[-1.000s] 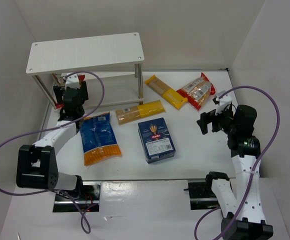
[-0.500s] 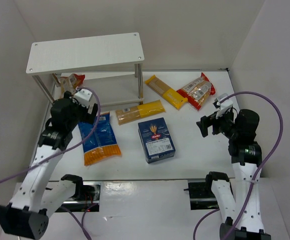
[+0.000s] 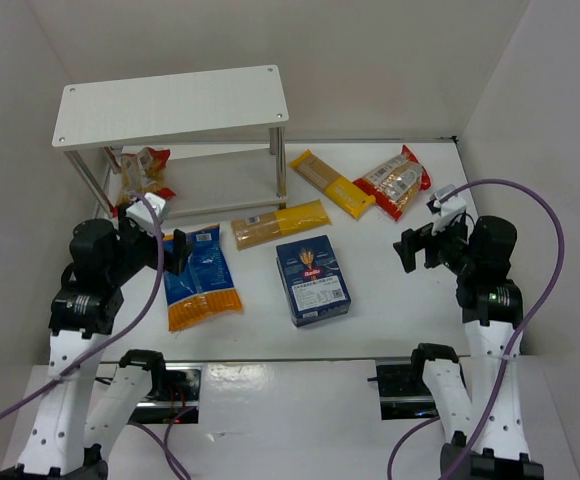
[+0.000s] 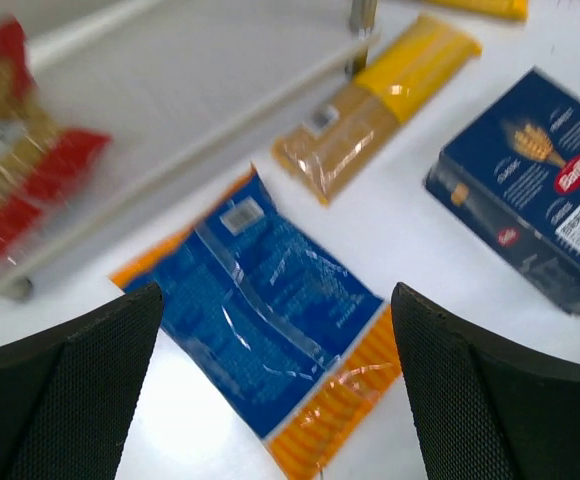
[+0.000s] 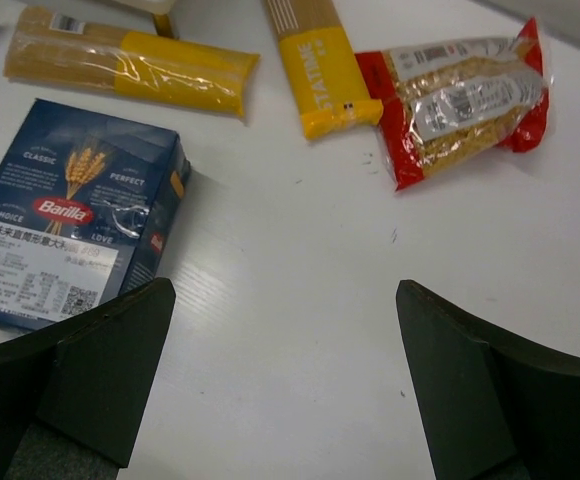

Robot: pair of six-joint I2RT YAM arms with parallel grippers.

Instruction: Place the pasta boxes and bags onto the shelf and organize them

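One red-edged bag [image 3: 143, 168] lies on the lower board of the white shelf [image 3: 170, 105], at its left end; it shows blurred in the left wrist view [image 4: 15, 190]. On the table lie the blue-and-orange bag [image 3: 200, 276] [image 4: 270, 330], the dark blue box [image 3: 312, 279] [image 5: 65, 225], two yellow packs [image 3: 280, 222] [image 3: 332, 183] and the second red-edged bag [image 3: 395, 181] [image 5: 465, 95]. My left gripper [image 3: 170, 250] [image 4: 275, 400] is open and empty above the blue-and-orange bag. My right gripper [image 3: 418, 245] [image 5: 285, 390] is open and empty over bare table right of the box.
White walls close in the table on the left, back and right. The shelf's thin metal legs [image 3: 280, 160] stand just beyond the nearer yellow pack. Purple cables loop beside both arms.
My left arm has drawn back from the shelf's lower board toward the near edge, leaving the red-edged bag there. The right arm has barely moved.
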